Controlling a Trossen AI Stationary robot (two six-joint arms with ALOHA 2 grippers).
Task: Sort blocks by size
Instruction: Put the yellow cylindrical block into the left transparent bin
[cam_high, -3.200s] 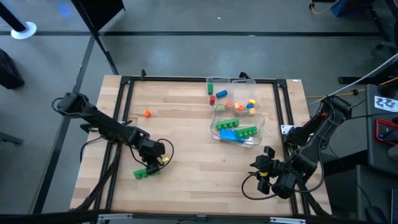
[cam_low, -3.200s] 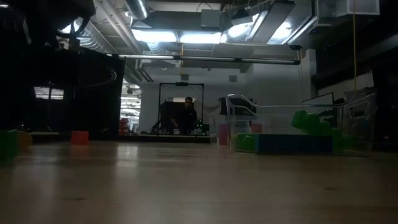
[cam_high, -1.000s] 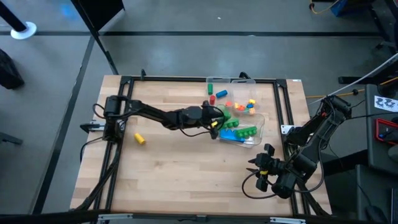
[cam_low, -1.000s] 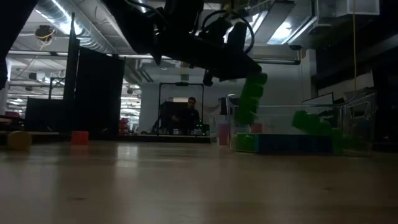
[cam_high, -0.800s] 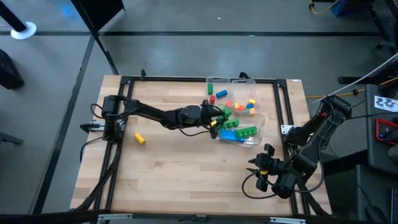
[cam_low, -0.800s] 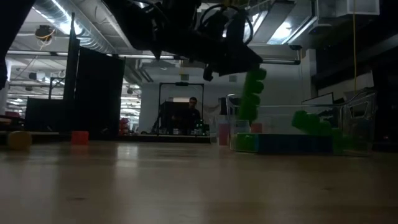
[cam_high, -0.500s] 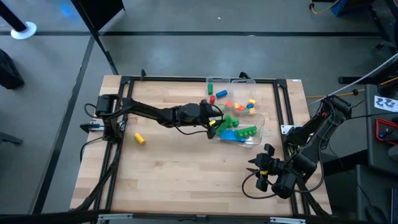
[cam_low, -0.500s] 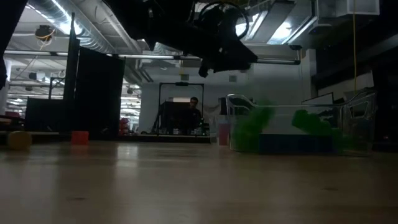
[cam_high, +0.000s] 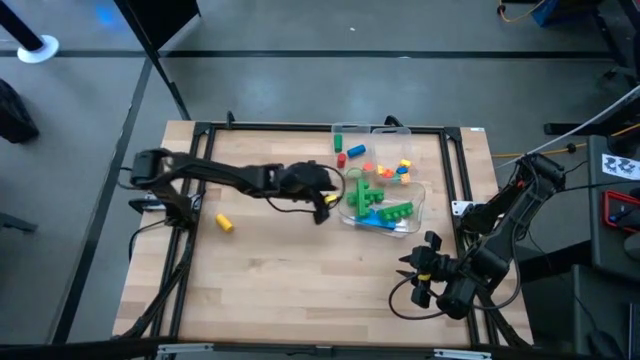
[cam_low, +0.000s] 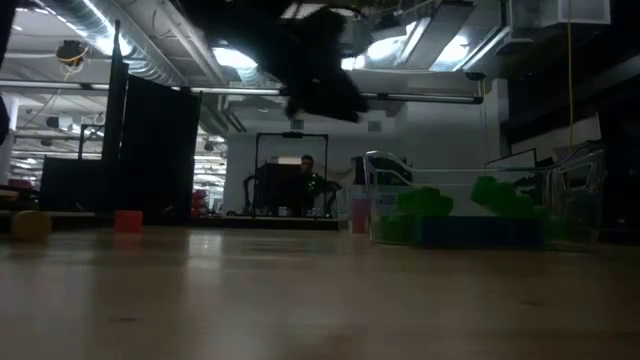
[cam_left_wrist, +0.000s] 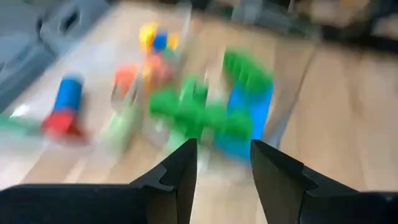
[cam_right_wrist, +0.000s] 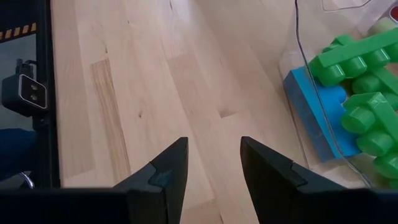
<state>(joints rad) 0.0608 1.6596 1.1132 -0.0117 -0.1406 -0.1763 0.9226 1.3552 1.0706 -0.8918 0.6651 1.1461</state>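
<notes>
A clear plastic tray (cam_high: 418, 196) at the table's right middle holds three long green studded bars (cam_high: 362, 193) (cam_high: 397, 211) and a blue block (cam_high: 372, 216); they also show in the left wrist view (cam_left_wrist: 199, 115) and the low view (cam_low: 425, 204). My left gripper (cam_high: 322, 203) is open and empty, raised above the table just left of the tray; its fingers show in its wrist view (cam_left_wrist: 222, 174). My right gripper (cam_high: 424, 270) is open and empty near the table's near right corner (cam_right_wrist: 211, 165).
Small blocks in red, blue, green, orange and yellow (cam_high: 370, 160) lie on the far side of the tray. A yellow block (cam_high: 225, 223) lies on the table at the left. An orange block (cam_low: 128, 221) shows in the low view. The table's near half is bare wood (cam_high: 300, 280).
My left gripper has let go of the long green bar it held hanging over the tray. The bar has fallen and now lies in the tray across another green bar. The gripper has drawn back toward the table's left edge.
</notes>
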